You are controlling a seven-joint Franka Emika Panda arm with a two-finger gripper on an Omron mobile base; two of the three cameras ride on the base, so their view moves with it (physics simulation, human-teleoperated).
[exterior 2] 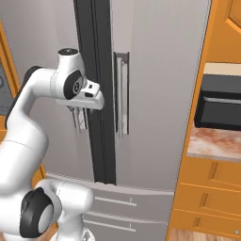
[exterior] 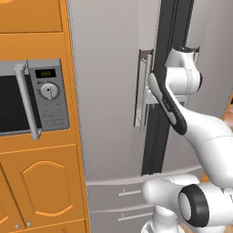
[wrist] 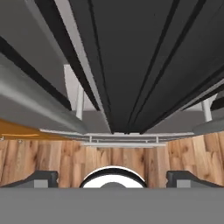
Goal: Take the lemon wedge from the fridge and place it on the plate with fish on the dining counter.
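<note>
The fridge (exterior: pixel 109 91) is standing shut, its two silver-grey doors meeting at a dark vertical seam, with a slim vertical handle (exterior 2: pixel 121 96) on each side of that seam and drawers (exterior 2: pixel 132 207) running across below. The arm is reaching up in front of the seam, and the hand is pointing downward close to the door fronts. The gripper (wrist: pixel 113 178) is hanging near the left door's handle (exterior: pixel 146 91); in the right base view the fingers (exterior 2: pixel 79 117) are showing as thin shapes below the hand, just beside that handle, but whether they are touching it cannot be told. In the hand view the two dark tips are sitting wide apart at the bottom corners, so the jaws are spread and holding nothing; between them the wooden floor (wrist: pixel 52 153) is showing, with the dark door edges running down toward it.

The lemon wedge is not visible with the doors closed, so its place cannot be told.

To the left of the fridge a grey microwave (exterior: pixel 32 98) is sitting in orange cabinets (exterior: pixel 41 182). To the right, a marbled tabletop (exterior 2: pixel 214 141) is carrying a black appliance (exterior 2: pixel 219 106) near its edge.
</note>
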